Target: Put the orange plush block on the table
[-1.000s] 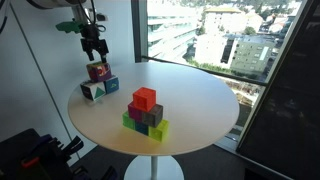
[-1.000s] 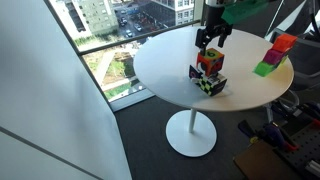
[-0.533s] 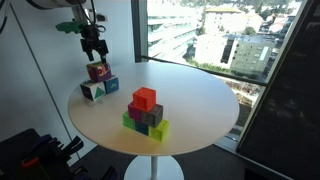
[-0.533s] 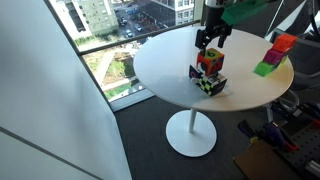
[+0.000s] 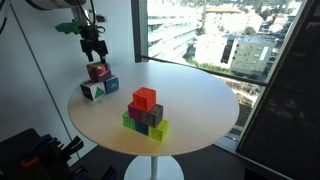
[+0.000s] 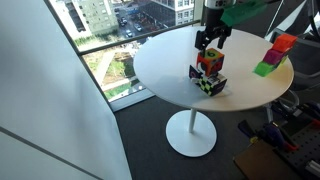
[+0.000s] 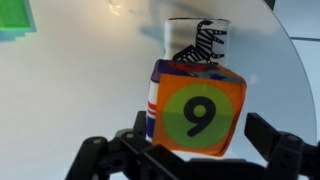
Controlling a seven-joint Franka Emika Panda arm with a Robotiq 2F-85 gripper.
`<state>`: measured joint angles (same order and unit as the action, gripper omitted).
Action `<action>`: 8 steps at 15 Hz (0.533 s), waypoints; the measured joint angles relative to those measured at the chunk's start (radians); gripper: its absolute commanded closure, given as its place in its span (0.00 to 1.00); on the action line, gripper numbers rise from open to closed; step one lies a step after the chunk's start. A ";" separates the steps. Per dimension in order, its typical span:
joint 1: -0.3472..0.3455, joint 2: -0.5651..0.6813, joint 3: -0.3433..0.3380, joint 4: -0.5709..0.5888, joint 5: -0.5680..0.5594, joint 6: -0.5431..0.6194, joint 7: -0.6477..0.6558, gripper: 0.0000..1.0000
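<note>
Wrist view: the gripper (image 7: 185, 143) is spread wide, its dark fingers (image 7: 100, 155) low in the frame on either side of the orange plush block (image 7: 195, 110), neither visibly pressing it. In both exterior views it hangs just above the block, which is perched on teal-and-white cubes (image 5: 98, 89) near the table (image 5: 200, 100) edge.

In the wrist view you can read a black numeral 9 inside a green circle (image 7: 197, 118) on the facing side of the soft orange plush block (image 7: 195, 106). The white soft cube (image 7: 200, 38) behind it carries a zebra drawing but no lettering you can make out. In the first exterior view nothing is legible.
</note>
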<state>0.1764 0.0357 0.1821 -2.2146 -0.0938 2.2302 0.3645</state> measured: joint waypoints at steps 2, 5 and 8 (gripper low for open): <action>0.000 0.002 0.000 -0.001 0.000 0.000 0.000 0.00; 0.000 0.008 0.000 -0.002 0.000 0.000 0.000 0.00; 0.000 0.013 0.000 -0.004 0.000 0.000 0.001 0.00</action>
<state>0.1764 0.0492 0.1821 -2.2182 -0.0938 2.2302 0.3650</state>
